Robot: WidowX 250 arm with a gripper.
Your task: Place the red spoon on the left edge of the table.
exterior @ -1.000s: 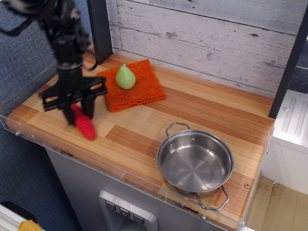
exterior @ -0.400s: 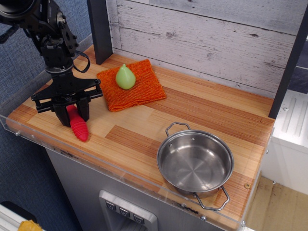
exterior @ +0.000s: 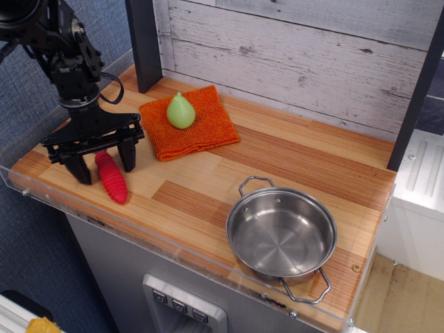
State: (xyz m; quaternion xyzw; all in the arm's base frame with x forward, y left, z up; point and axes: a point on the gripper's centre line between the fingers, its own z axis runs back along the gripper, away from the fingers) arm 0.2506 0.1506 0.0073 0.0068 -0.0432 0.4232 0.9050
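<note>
At the left end of the striped wooden table (exterior: 208,201), the black robot gripper (exterior: 103,165) stands wide open, holding nothing. The ribbed red-handled spoon (exterior: 112,177) lies flat between its fingers. To finish well, lift straight up without bumping it.

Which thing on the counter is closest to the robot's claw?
The red spoon, lying between the open gripper's fingers; the green pear and steel pan sit farther right.

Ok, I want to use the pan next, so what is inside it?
Nothing shows inside the pan: its steel bottom is bare. The near inner wall is hidden by the rim. The red spoon lies far left on the table, between the open gripper's fingers.
</note>
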